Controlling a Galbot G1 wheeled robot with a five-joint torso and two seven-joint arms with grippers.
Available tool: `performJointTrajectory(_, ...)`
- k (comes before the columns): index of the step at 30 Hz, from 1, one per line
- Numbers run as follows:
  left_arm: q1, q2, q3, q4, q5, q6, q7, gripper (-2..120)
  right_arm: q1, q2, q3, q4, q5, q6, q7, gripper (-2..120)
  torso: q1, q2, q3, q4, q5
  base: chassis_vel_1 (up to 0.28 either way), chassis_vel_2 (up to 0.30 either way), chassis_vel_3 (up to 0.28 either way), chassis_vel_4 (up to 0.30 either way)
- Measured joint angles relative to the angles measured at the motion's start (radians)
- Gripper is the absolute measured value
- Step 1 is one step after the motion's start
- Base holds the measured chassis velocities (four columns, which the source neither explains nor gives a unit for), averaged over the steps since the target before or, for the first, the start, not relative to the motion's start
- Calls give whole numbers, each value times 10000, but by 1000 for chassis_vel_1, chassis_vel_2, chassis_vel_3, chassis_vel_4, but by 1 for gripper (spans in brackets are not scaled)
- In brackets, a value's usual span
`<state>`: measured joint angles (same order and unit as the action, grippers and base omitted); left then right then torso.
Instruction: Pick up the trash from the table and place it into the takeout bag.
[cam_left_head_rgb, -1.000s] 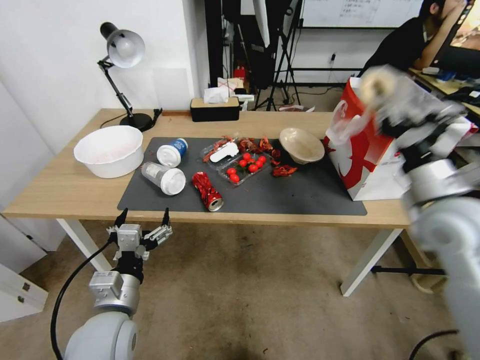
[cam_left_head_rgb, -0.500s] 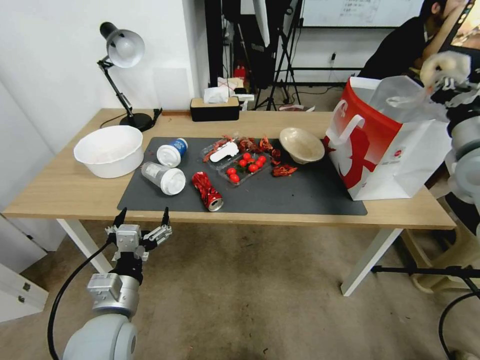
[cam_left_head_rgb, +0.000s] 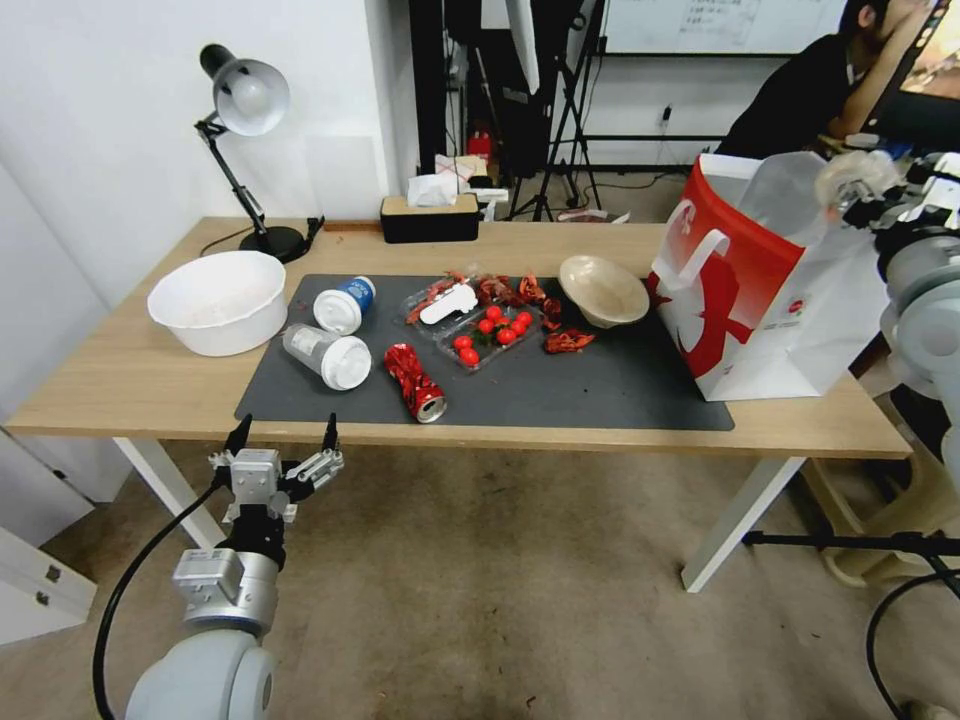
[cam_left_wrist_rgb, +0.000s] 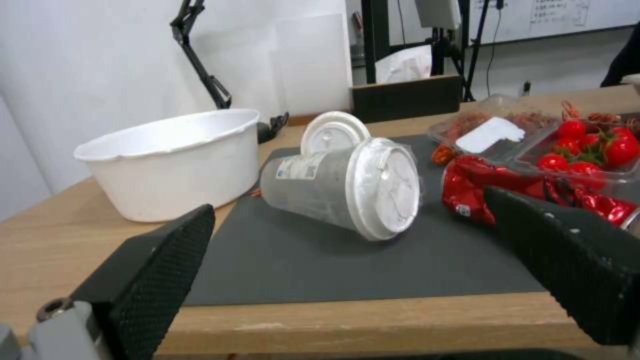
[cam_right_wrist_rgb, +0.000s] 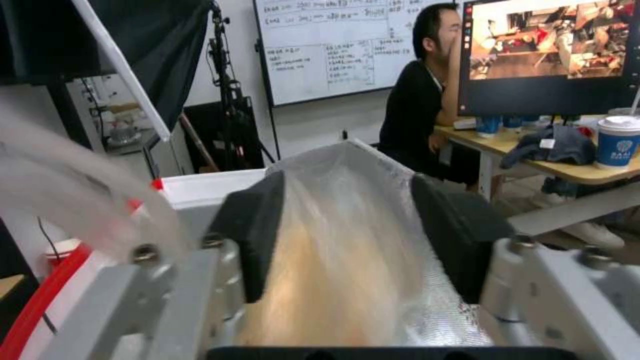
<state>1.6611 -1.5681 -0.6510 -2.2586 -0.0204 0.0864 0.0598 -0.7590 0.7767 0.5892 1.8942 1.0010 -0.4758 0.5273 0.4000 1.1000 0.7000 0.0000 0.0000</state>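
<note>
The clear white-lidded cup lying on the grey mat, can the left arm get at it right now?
Probably yes. The left gripper hangs open just off the table's near edge, facing the clear white-lidded cup, and only bare dark grey mat lies between them.

Takeout bag (cam_left_head_rgb: 770, 300) mouth gapes by the right gripper; cherry tomato tray (cam_left_head_rgb: 487, 335) crowds the crushed can (cam_left_head_rgb: 415, 381).
</note>
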Motion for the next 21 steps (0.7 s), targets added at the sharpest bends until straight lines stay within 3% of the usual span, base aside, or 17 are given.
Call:
performJointTrajectory(5,6,-10,9,10,10,-29,3,100,-8,-8,34,65,53,273,-113,74,1,0,0,0,1,0,0,0,0)
performJointTrajectory(8,17,-10,5,16,12,-39,4,100,-41,3,110,225,317,966,-521,84,1,0,0,1,0,0,0,0,0)
performJointTrajectory(10,25,-11,-1,28,12,-49,5,100,-251,18,269,508,667,1889,-1455,93,1,0,0,1,-1,0,0,0,0)
performJointTrajectory(11,25,-11,-1,28,12,-49,5,100,-251,18,269,508,667,1889,-1455,93,1,0,0,1,-1,0,0,0,0)
performJointTrajectory(14,20,-6,-17,40,9,-58,4,100,-918,19,542,1092,1143,2916,-3065,100,1,0,0,2,-2,0,0,0,0)
performJointTrajectory(21,10,92,-75,69,-57,-74,-1,100,-2810,186,788,2519,597,3700,-4527,100,0,1,-2,3,-4,0,0,0,0)
